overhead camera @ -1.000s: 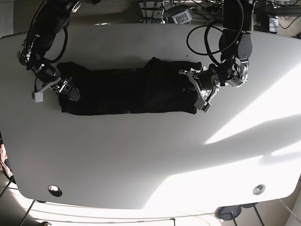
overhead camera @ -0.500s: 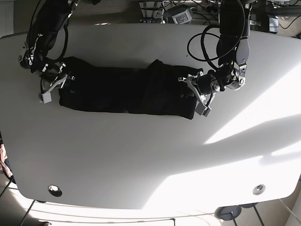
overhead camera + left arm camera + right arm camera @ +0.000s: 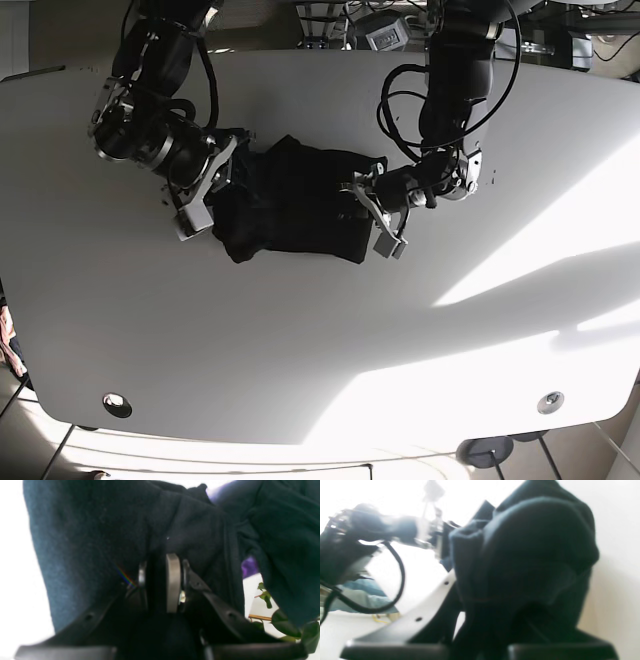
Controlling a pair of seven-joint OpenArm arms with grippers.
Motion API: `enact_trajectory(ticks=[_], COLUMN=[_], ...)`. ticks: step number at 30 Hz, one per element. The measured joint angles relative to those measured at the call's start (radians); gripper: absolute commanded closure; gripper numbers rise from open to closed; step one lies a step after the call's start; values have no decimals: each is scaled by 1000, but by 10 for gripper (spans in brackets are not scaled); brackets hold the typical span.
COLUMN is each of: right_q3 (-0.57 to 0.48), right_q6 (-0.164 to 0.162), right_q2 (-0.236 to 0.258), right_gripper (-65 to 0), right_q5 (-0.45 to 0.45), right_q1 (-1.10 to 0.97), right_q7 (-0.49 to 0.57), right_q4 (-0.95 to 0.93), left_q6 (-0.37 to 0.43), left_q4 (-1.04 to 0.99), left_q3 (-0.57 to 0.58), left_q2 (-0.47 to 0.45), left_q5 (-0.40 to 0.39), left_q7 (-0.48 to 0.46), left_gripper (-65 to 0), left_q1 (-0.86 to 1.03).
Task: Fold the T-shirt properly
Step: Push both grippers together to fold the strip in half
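Note:
The dark navy T-shirt (image 3: 295, 205) is bunched into a short bundle between my two arms, its left end lifted off the white table (image 3: 320, 330). My left gripper (image 3: 372, 215), on the right of the base view, is shut on the shirt's right end; in the left wrist view its fingers (image 3: 172, 582) pinch dark cloth (image 3: 100, 537). My right gripper (image 3: 212, 200), on the left of the base view, is shut on the shirt's left end; in the right wrist view the cloth (image 3: 525, 555) drapes over the jaws and hides their tips.
Black cables (image 3: 420, 80) loop above the left arm near the table's back edge. Two round fittings (image 3: 117, 404) (image 3: 550, 402) sit near the front edge. A bright sunlit band (image 3: 540, 260) crosses the right side of the table.
Both grippers moved toward each other with the shirt ends held. The shirt went from a long flat strip on the table to a short bunched bundle lifted at its left end.

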Motion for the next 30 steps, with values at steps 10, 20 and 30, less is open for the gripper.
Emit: enact_trajectory(ticks=[10, 20, 30], right_q3=[-204, -217, -213], right_q6=[-2, -3, -3], right_q2=[-10, -7, 44], right_gripper=[-25, -409, -591], right_q5=[-15, -309, -175], right_q1=[104, 155, 119], right_q7=[239, 351, 346], right_q4=[-269, -367, -177], left_q6=[1, 0, 20], left_q4=[-1, 3, 214], left_q3=[39, 35, -71], left_q2=[0, 0, -42], left_q5=[0, 0, -111], left_q7=[-24, -23, 34], left_gripper=[-88, -88, -88], left_q1=[3, 3, 51])
